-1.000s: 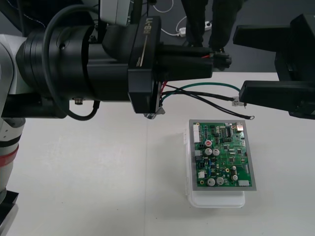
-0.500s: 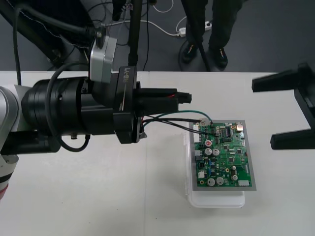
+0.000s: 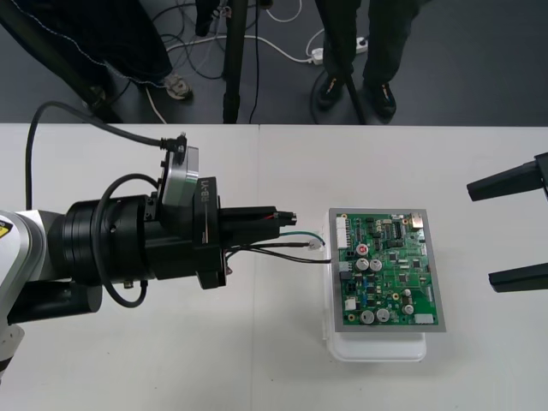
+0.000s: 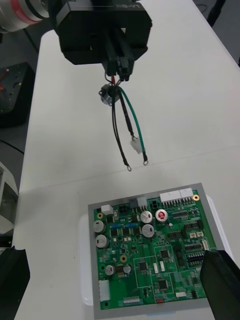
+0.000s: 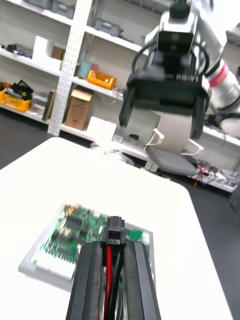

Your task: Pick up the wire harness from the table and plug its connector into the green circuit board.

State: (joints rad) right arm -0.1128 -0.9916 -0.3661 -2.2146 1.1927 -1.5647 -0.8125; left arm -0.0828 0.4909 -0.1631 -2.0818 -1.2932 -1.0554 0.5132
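Red and black wires ran up between the left gripper's (image 5: 114,250) two black fingers (image 5: 92,280) in its own wrist view, ending in the small black plug (image 5: 114,235) that stood out just past their tips, so this claw was clamped on the wire harness (image 4: 122,120). Seen from the right wrist, the harness hung below the gripper: the round metal socket (image 4: 106,95) sat close under the fingers, and a green wire (image 4: 134,120) and two black wires (image 4: 118,135) trailed down to ring ends and a small white connector (image 4: 134,145), all free above the table (image 3: 257,360). In the front view the wire ends stopped just left of the green circuit board (image 3: 390,270) on its white base (image 3: 377,347), at centre frame, and the plug was not in the board. Farther off, at the right edge, the right gripper (image 3: 479,233) waited with its fingers (image 3: 505,182) wide apart. Half a second earlier the left gripper had filled more of the frame and sat higher, with the wire tips lying over the board's upper left corner. Since then it had dropped and drawn back to the left, and the right gripper had moved further toward the right edge.
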